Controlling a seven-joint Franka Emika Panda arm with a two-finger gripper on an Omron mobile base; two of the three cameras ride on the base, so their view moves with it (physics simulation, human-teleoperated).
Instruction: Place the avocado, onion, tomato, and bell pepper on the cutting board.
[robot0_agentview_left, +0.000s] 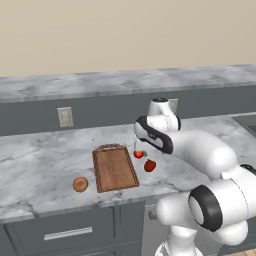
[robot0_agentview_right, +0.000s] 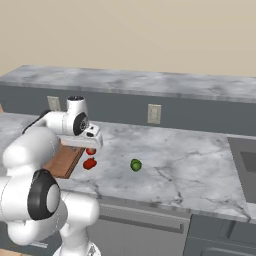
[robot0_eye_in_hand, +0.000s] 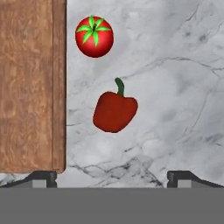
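My gripper (robot0_eye_in_hand: 112, 178) hangs open over the counter with nothing between its fingertips (robot0_eye_in_hand: 41, 177). Straight below it lies the deep-red bell pepper (robot0_eye_in_hand: 114, 111), and the tomato (robot0_eye_in_hand: 94, 36) with its green cap sits just beyond. Both rest on the marble right of the wooden cutting board (robot0_eye_in_hand: 30, 87), which is bare. From the left base view the gripper (robot0_agentview_left: 138, 148) hovers above the tomato (robot0_agentview_left: 138, 154) and bell pepper (robot0_agentview_left: 149, 165), beside the board (robot0_agentview_left: 115, 167). The onion (robot0_agentview_left: 80, 184) sits left of the board near the front edge. The avocado (robot0_agentview_right: 135, 165) lies further right on the counter.
Wall outlets (robot0_agentview_left: 65, 116) (robot0_agentview_right: 154, 113) sit on the dark backsplash behind the counter. A sink (robot0_agentview_right: 247, 165) is cut into the counter at the far right. Drawers (robot0_agentview_left: 67, 232) run below the counter's front edge.
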